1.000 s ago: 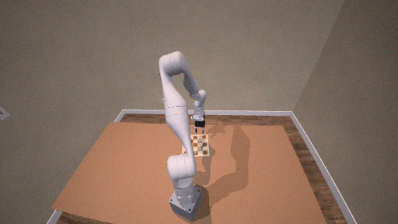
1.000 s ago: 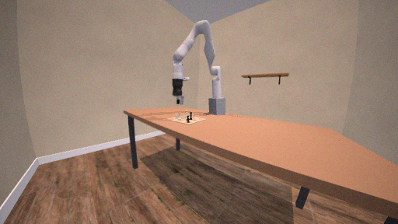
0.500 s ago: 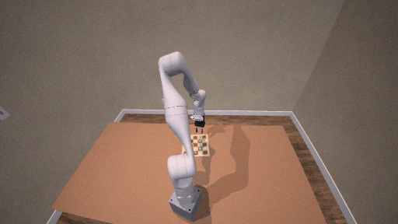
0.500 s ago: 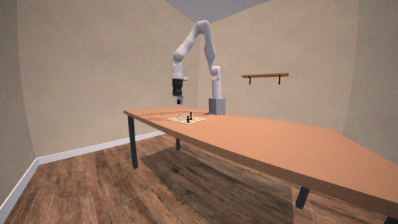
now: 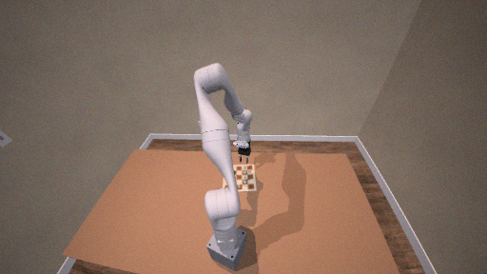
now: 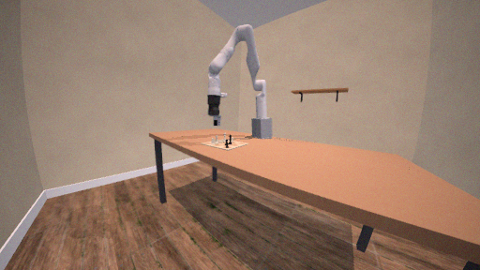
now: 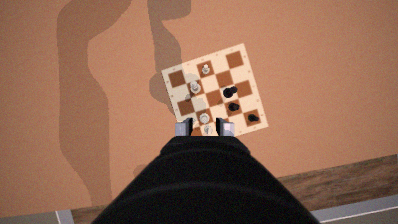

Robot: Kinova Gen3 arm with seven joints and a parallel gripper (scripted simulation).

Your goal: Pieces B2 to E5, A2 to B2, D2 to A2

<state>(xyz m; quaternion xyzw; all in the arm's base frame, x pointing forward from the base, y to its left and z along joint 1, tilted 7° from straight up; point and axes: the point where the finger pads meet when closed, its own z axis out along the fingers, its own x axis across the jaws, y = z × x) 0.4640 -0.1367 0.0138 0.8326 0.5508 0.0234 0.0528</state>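
Looks like it's lining up the first pick: black two-finger gripper, partly open and empty, hovering high over the small brown-and-cream chessboard, needs to descend next.

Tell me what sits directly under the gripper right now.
Under the open, empty gripper lies the chessboard's near edge, with a white piece between the fingers in the wrist view. The black wrist covers whatever lies nearer.
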